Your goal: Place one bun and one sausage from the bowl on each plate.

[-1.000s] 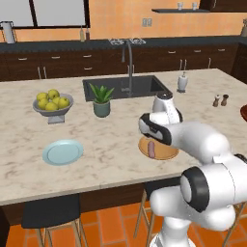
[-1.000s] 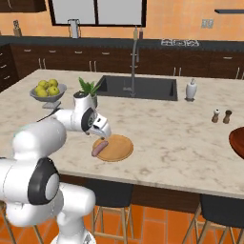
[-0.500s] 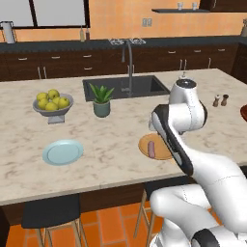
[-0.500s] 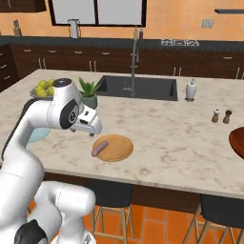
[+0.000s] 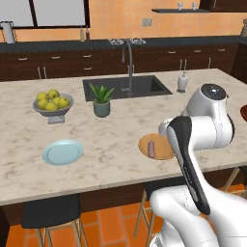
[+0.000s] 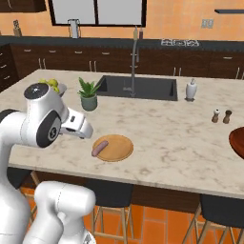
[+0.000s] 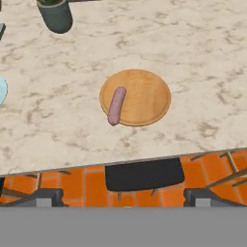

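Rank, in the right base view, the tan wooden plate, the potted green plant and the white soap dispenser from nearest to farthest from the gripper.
1. Tan wooden plate, just right of the gripper, near the counter's front edge, carrying the sausage.
2. Potted green plant, behind the gripper, beside the sink.
3. White soap dispenser, far right, past the sink.

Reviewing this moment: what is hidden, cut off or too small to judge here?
- Dark red-brown wooden bowl: cut off by the right edge in the right base view; contents unseen.
- Tan wooden plate: right part behind the white arm in the left base view.
- Pale blue plate: cut by the hand view's left edge.
- Two small shakers: too small to identify.
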Motion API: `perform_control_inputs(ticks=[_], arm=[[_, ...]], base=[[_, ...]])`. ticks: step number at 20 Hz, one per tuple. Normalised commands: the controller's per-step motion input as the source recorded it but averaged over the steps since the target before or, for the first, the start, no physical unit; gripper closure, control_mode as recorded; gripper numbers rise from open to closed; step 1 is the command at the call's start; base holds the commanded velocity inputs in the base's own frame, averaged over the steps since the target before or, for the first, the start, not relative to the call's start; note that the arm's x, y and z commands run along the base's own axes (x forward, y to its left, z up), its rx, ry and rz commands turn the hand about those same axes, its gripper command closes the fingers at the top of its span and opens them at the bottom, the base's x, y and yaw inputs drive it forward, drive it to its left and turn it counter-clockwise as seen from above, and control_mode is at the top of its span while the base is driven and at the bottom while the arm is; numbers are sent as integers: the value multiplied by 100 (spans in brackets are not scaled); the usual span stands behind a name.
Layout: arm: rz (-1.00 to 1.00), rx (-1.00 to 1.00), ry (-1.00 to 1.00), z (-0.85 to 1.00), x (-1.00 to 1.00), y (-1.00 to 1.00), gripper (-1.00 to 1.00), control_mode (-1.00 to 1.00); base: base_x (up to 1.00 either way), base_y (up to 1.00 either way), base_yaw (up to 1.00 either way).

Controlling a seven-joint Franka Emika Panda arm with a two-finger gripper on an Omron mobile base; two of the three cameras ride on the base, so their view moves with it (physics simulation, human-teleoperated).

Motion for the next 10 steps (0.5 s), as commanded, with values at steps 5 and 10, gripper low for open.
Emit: perform_control_inputs(ticks=[5,10], arm=[[0,0,0,0,0,0,-100,100],[0,0,0,0,0,0,-100,100]], base=[[0,-14,0],[0,-97,0]])
